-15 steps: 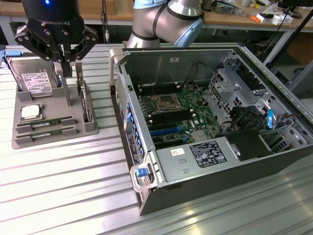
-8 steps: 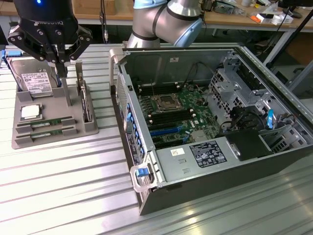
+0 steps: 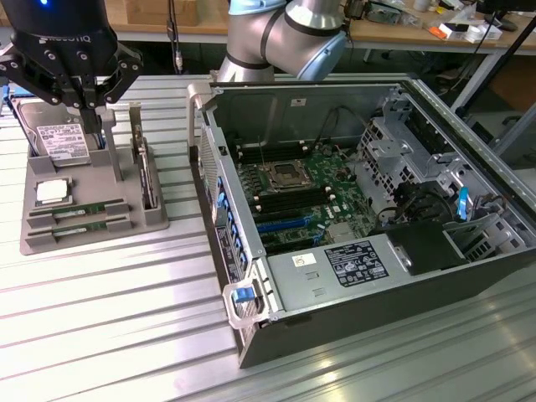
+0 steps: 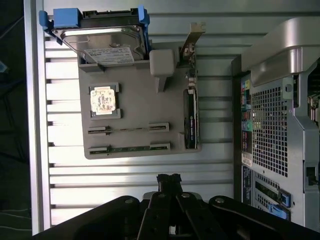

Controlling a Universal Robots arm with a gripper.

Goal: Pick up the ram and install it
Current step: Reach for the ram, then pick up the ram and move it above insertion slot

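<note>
The gripper (image 3: 90,105) (image 4: 169,180) is fully closed. Its fingertips (image 4: 163,181) press together and nothing is held between them.

It hangs over the grey tray (image 3: 50,243) (image 4: 140,100), above the end that carries the ram. The exact height above the tray is hard to judge from where one stands, but no contact is visible.

The ram is seated in the tray, below the gripper and apart from it:
- One ram stick (image 3: 79,208) (image 4: 129,129) lies flat in a slot beside the square processor chip (image 3: 52,191) (image 4: 104,99), on the side toward the gripper.
- A second ram stick (image 3: 82,225) (image 4: 129,148) lies parallel to it in the outermost slot, nearest to the gripper.

An expansion card (image 3: 147,176) (image 4: 190,117) stands on edge along the side of the tray, between the gripper and the open computer case (image 3: 335,335) (image 4: 272,125). The case rests on the slatted metal table (image 3: 126,318), well apart from the gripper, with its motherboard (image 3: 293,197) exposed.
</note>
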